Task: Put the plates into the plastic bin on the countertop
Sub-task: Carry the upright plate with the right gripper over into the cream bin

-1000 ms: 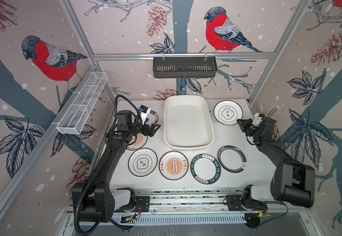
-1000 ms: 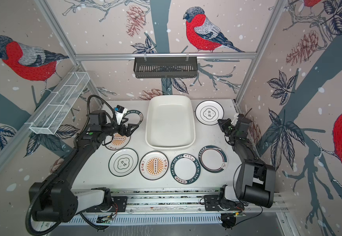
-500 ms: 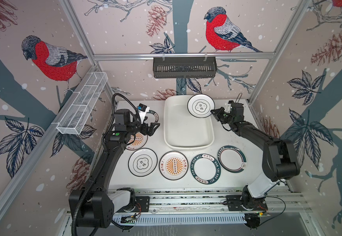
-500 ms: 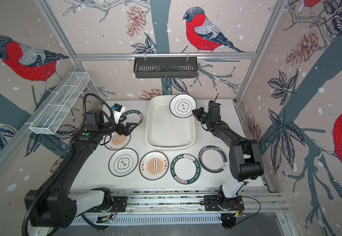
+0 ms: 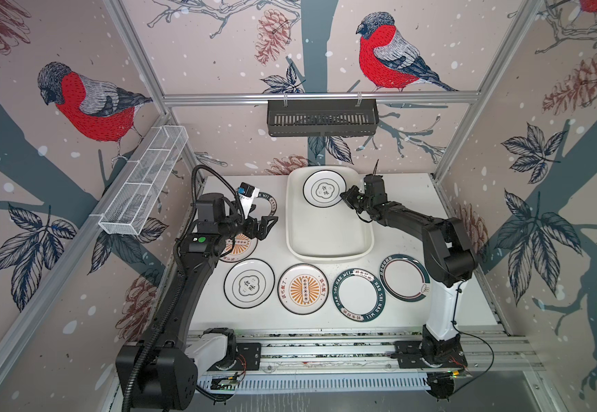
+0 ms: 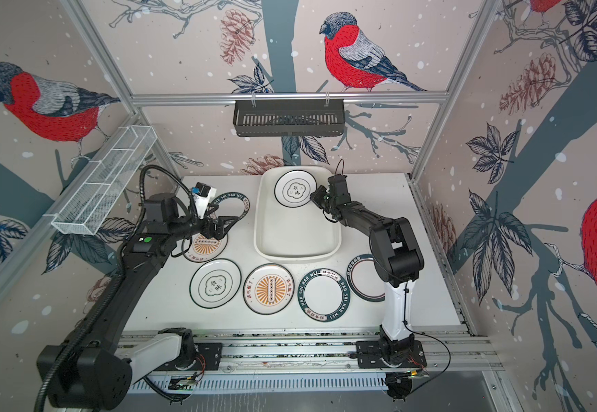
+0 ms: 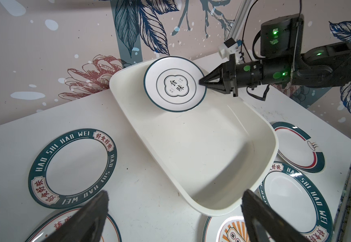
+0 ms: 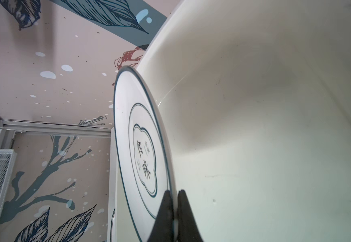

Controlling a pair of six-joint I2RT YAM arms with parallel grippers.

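My right gripper (image 5: 343, 196) (image 8: 174, 191) is shut on the rim of a white plate with a thin black rim and cloud emblem (image 5: 324, 188) (image 7: 174, 83). It holds the plate tilted over the far end of the plastic bin (image 5: 329, 255). My left gripper (image 5: 270, 223) (image 7: 175, 193) hovers open and empty left of the bin, above an orange sunburst plate (image 5: 240, 246). A teal lettered plate (image 5: 270, 203) lies behind it. On the countertop (image 5: 407, 199) in front of the bin lie a second cloud plate (image 5: 249, 283), another sunburst plate (image 5: 303, 289), a teal lettered plate (image 5: 358, 294) and a teal-and-red rimmed plate (image 5: 405, 278).
A black slatted basket (image 5: 322, 117) hangs on the back wall above the bin. A white wire-mesh basket (image 5: 143, 185) is fixed to the left wall. The arms' rail (image 5: 325, 349) runs along the table's front edge. Printed walls close in three sides.
My right arm has carried the cloud plate from the countertop right of the bin leftward to over the bin's far end. My left arm has barely moved and stays open.
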